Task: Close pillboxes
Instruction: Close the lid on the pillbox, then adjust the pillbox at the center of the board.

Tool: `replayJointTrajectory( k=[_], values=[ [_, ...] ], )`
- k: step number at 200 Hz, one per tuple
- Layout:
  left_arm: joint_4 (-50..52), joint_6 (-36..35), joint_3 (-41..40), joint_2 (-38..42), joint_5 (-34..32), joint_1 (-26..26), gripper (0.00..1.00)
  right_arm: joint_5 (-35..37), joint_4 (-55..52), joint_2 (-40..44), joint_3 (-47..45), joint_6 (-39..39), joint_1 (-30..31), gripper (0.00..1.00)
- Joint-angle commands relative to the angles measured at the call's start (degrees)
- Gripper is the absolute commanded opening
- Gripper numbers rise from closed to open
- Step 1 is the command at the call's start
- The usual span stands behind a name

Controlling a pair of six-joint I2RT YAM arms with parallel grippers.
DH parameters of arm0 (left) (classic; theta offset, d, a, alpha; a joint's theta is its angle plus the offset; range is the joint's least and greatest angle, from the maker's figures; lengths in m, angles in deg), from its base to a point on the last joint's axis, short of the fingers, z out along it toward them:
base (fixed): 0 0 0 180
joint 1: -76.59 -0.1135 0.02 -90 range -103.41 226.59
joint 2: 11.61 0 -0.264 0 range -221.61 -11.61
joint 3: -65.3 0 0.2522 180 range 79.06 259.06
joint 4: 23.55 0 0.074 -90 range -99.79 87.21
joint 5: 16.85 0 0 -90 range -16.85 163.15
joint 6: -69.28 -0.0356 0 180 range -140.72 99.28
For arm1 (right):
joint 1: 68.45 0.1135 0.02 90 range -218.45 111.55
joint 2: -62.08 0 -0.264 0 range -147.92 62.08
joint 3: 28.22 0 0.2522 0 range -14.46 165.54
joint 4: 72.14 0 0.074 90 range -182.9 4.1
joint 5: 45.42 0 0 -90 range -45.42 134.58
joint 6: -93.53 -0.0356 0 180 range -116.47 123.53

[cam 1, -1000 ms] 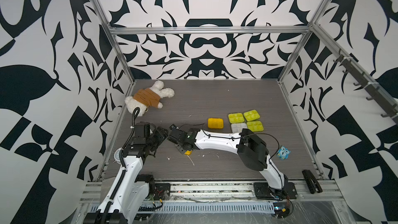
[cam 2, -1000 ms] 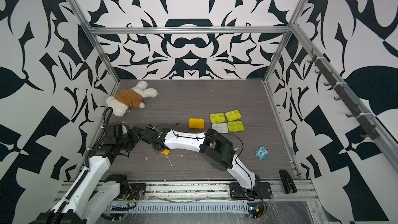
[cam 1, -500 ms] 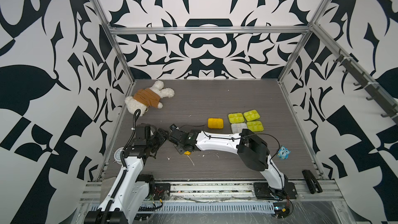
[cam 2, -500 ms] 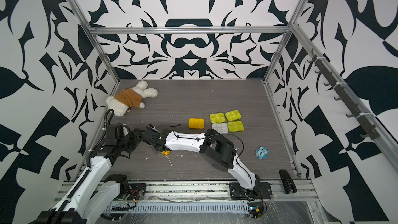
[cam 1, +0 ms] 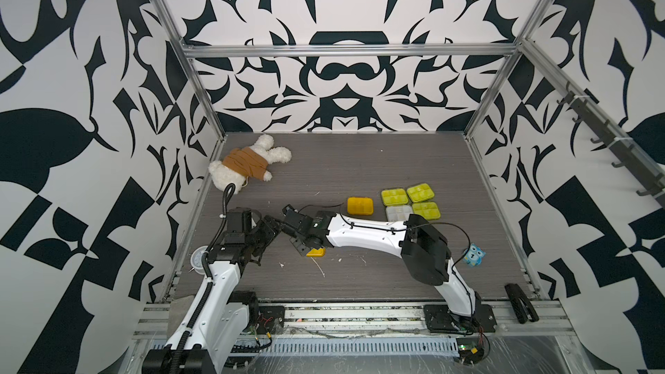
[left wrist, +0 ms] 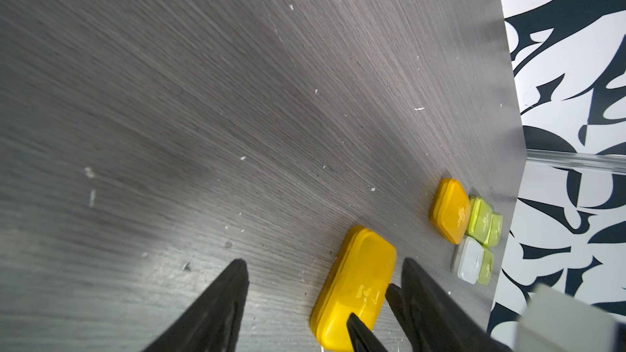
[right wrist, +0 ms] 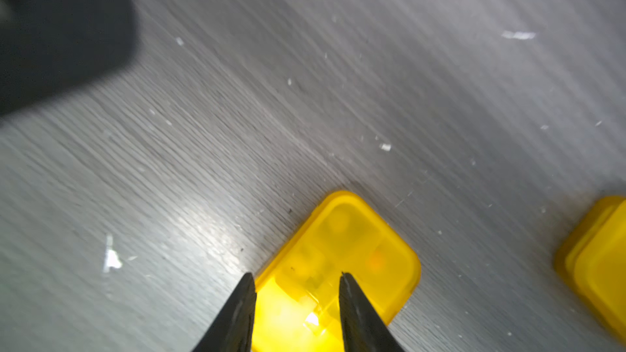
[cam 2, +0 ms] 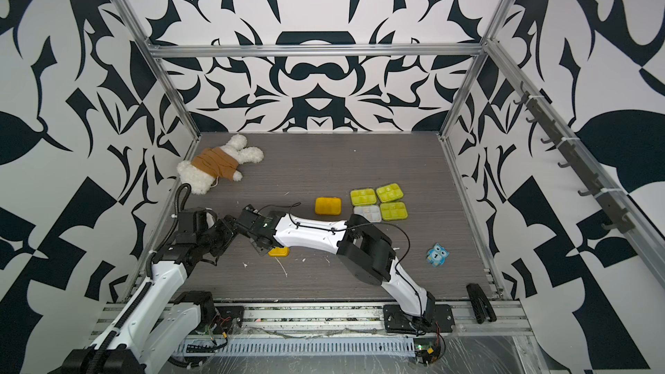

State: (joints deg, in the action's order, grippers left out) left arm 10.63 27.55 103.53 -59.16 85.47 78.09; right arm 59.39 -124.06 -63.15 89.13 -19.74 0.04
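Top views: the near amber pillbox (cam 1: 316, 252) lies flat on the table (cam 1: 360, 282), well apart from the other pillboxes (cam 1: 394, 197), whose contents are too small to tell.
Right wrist: the right gripper (right wrist: 298, 282) has its jaws apart and clamps nothing, tips over the translucent lid. Compartments show faintly, contents unclear.
Left wrist: the left gripper (left wrist: 324, 262) is spread wide and empty, just beside that box.
Amber lid: likely light, stiff, slick plastic. Press its flat top, not the edges.

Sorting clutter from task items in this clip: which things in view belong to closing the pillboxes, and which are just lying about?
Job in hand:
near amber pillbox
far amber pillbox
yellow-green pillboxes
clear pillbox

Lying about:
plush toy
blue owl toy
round white dial
black object on the front rail
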Motion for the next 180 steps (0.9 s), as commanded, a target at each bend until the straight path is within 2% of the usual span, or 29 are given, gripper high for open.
replayJointTrajectory(
  k=[1,80,125,180],
  values=[
    [0.5,-0.8,1.9,0.5,0.4,-2.1,0.74,4.2,-4.4,-2.7,5.7,0.5,0.5,0.46],
    [1.6,-2.8,3.0,0.7,4.4,-7.8,0.75,9.2,-8.7,-6.7,9.2,0.1,1.5,0.53],
    [1.2,-2.9,2.8,0.6,5.0,-7.8,0.75,12.9,-11.6,-6.8,8.5,0.3,2.2,0.54],
    [-0.4,-2.1,1.7,0.1,6.4,-7.8,0.74,12.7,-13.5,-3.0,2.6,0.2,2.3,0.55]
  ],
)
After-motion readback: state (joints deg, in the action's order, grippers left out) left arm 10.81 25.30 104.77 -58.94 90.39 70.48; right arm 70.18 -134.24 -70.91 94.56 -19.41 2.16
